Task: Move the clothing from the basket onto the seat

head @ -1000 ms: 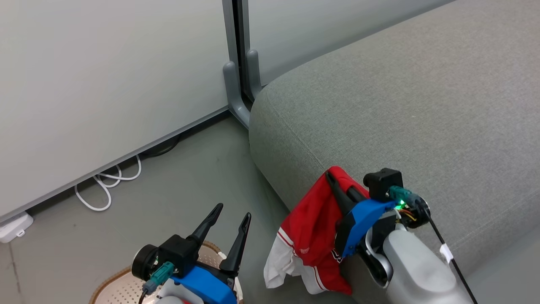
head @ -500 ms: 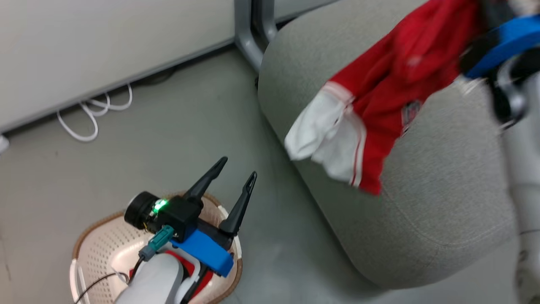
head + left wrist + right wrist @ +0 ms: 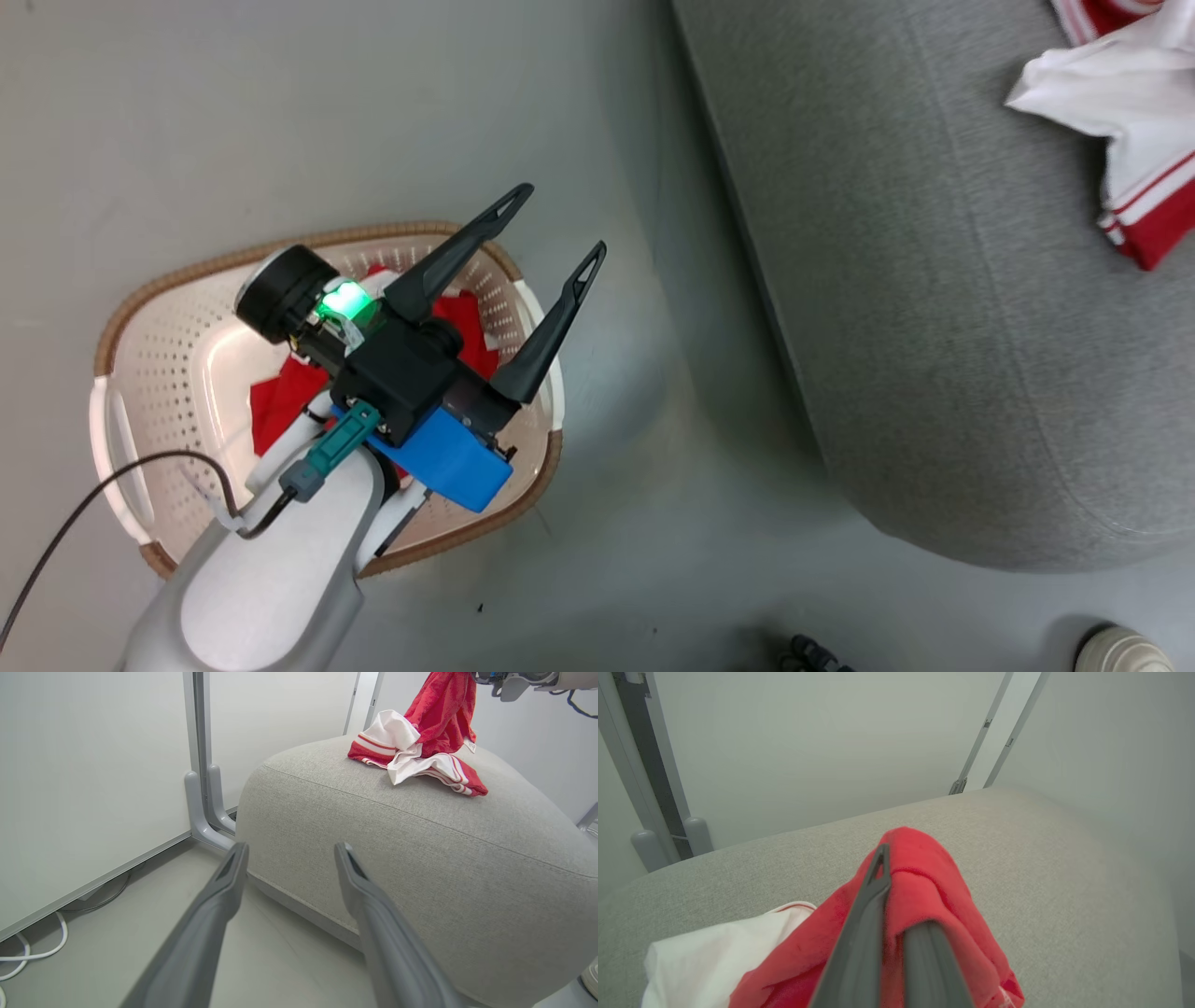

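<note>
left gripper (image 3: 562,217): jaws apart, empty, above basket (image 3: 159,373); red clothing (image 3: 280,411) inside. seat (image 3: 934,327): one garment (image 3: 420,760) w/ lower part resting on top, upper bunch pinched by right gripper (image 3: 901,886). risk: fabric snags at release, gets dragged back off.

The clothing (image 3: 439,714) is coloured red with white panels and striped edges; the sofa (image 3: 420,858) is upholstered grey, the cream basket (image 3: 177,313) rimmed brown.

Left claw (image 3: 560,219) spread over basket (image 3: 154,364), clothing (image 3: 275,406) inside, more on seat (image 3: 934,280)
</note>
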Robot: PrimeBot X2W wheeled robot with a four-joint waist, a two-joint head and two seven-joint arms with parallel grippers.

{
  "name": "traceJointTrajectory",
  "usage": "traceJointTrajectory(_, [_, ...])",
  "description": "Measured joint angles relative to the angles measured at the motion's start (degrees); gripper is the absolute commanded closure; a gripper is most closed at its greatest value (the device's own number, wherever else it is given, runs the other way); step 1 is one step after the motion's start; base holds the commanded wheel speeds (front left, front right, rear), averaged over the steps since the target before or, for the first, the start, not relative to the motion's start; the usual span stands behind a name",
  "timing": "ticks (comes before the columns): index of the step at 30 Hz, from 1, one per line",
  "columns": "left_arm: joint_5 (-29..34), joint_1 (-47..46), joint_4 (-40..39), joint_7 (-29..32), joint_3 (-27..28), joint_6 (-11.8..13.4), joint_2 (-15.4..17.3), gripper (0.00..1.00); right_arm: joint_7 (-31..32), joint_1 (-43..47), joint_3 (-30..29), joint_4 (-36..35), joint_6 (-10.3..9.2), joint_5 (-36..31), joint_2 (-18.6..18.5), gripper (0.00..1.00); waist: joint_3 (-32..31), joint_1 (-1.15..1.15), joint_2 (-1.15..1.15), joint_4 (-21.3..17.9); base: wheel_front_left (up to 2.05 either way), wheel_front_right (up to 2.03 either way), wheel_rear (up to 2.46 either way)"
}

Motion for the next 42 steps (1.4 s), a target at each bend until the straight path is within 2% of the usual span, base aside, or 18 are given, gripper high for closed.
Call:
traceJointTrajectory(4, [0.2,-1.47,-0.42,0.37,-0.12,0.01,0.43,0.0,-2.86,-0.07,-2.52,4.94,0.0,-1.64,2.03,1.0,3.45,0.0,0.0,0.98,0.0,0.0,0.0])
traceJointTrajectory(7, [0.15,-1.55,-0.12,0.12,-0.45,0.01,-0.03,0.0,-5.16,-0.07,-3.78,7.75,0.0,-3.19,2.22,1.0,3.98,0.0,0.0,1.98,0.0,0.0,0.0])
traceJointTrajectory(9, [-0.13,-1.55,0.42,-0.35,-0.59,0.05,-0.26,0.0,-6.3,-0.06,-4.43,9.12,0.0,-4.27,1.98,0.78,3.44,0.0,0.0,2.31,0.0,0.0,0.0])
traceJointTrajectory(10, [-0.3,-1.54,0.71,-0.62,-0.57,0.08,-0.38,0.0,-6.84,-0.05,-4.58,9.67,0.0,-5.05,1.75,0.52,3.06,0.0,0.0,2.42,0.0,0.0,0.0])
traceJointTrajectory(11, [-0.63,-1.47,1.14,-0.92,-0.49,0.18,-0.47,0.0,-7.42,-0.05,-4.55,10.06,0.0,-5.88,1.57,0.02,2.63,0.0,0.0,2.5,0.0,0.0,0.0])
traceJointTrajectory(12, [-0.98,-1.26,1.56,-1.16,-0.38,0.26,-0.64,0.0,-7.82,-0.06,-4.57,10.46,0.0,-6.55,1.53,0.0,2.13,0.0,0.0,2.56,0.0,0.0,0.0])
traceJointTrajectory(20, [-4.66,3.62,6.24,-3.23,1.69,1.04,-2.59,0.0,-9.95,2.2,-3.59,12.27,0.0,-10.57,3.88,0.0,-5.01,-0.01,0.0,3.39,0.0,0.0,0.0])
traceJointTrajectory(30, [-7.19,14.62,8.91,-3.47,7.51,1.97,-6.05,0.0,-11.55,14.13,5.48,10.62,0.0,-11.84,8.1,0.0,-19.11,-0.03,0.0,5.14,0.0,0.0,0.0])
traceJointTrajectory(34, [-7.26,19.16,10.33,-3.48,10.02,2.1,-7.34,0.0,-12.04,20.57,9.36,6.37,0.0,-10.01,10.25,0.0,-24.98,-0.04,0.0,6.24,0.0,0.0,0.0])
traceJointTrajectory(37, [-7.6,22.0,11.07,-3.49,12.18,2.43,-8.14,0.0,-11.9,25.45,12.81,1.86,0.0,-6.28,13.02,0.0,-28.81,-0.04,0.0,7.24,0.0,0.0,0.0])
traceJointTrajectory(42, [-7.68,25.88,11.49,-3.49,16.52,3.03,-9.06,0.0,-9.22,35.12,17.82,-9.46,0.0,-2.41,14.66,0.0,-33.4,-0.04,0.0,9.14,0.0,0.0,0.0])
